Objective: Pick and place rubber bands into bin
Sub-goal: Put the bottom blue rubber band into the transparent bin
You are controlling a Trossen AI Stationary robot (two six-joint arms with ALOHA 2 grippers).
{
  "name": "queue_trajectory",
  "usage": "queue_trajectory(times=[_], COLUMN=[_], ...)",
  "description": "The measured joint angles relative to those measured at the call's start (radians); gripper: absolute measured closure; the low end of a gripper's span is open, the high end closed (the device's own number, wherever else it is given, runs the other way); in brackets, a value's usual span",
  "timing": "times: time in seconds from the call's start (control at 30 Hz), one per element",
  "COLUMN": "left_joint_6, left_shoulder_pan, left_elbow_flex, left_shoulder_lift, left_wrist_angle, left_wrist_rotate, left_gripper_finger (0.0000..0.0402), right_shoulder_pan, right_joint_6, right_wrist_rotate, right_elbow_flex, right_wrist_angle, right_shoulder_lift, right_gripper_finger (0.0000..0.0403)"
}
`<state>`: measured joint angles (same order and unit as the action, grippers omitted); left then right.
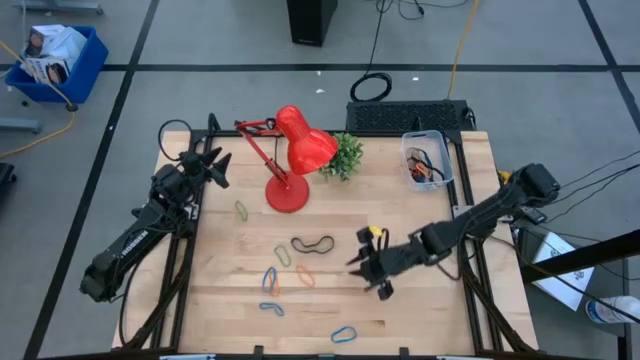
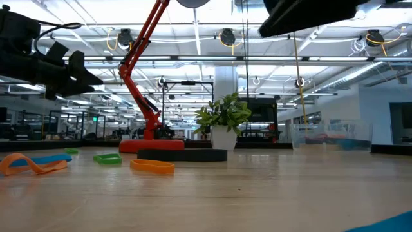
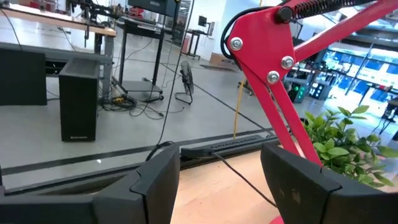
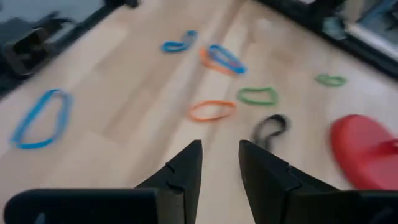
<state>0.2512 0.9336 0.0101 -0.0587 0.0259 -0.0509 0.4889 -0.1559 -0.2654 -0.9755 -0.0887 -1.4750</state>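
Observation:
Several rubber bands lie flat on the wooden table: a black one (image 1: 313, 244), green ones (image 1: 283, 255) (image 1: 241, 210), two orange ones (image 1: 305, 275) and blue ones (image 1: 272, 308) (image 1: 344, 334). The clear bin (image 1: 427, 160) stands at the far right with a few bands inside. My right gripper (image 1: 360, 270) hovers above the table just right of the black and orange bands, open and empty; its wrist view shows its fingers (image 4: 186, 168) aimed toward the black band (image 4: 270, 127) and orange band (image 4: 211, 110). My left gripper (image 1: 215, 165) waits open at the far left.
A red desk lamp (image 1: 290, 150) stands on its round base (image 4: 364, 149) at the table's far middle, with a small potted plant (image 1: 345, 155) beside it. A dark keyboard-like mat (image 1: 405, 115) lies behind the bin. A blue crate (image 1: 55, 60) sits on the floor.

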Motion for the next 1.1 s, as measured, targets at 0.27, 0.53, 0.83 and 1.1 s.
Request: queue_trajectory(times=[0.27, 0.53, 0.83, 1.1], left_joint_6=[0.104, 0.152, 0.157, 0.159], left_shoulder_pan=[0.0, 0.0, 0.0, 0.0], left_elbow_flex=[0.0, 0.0, 0.0, 0.0], left_shoulder_lift=[0.0, 0.0, 0.0, 0.0], left_wrist_angle=[0.0, 0.001, 0.001, 0.001], left_wrist_rotate=[-0.008, -0.028, -0.029, -0.029], left_gripper_finger=[0.0172, 0.0172, 0.0172, 0.0172], right_shoulder_pan=[0.097, 0.155, 0.218, 0.243], right_joint_6=[0.178, 0.333, 0.577, 0.681], right_wrist_rotate=[-0.053, -0.045, 0.035, 0.035], right_elbow_flex=[-0.246, -0.406, -0.443, -0.443], right_wrist_angle=[-0.208, -0.258, -0.208, -0.208], right_shoulder_lift=[-0.192, -0.367, -0.504, -0.57], right_gripper_finger=[0.0303, 0.0303, 0.0303, 0.0303])
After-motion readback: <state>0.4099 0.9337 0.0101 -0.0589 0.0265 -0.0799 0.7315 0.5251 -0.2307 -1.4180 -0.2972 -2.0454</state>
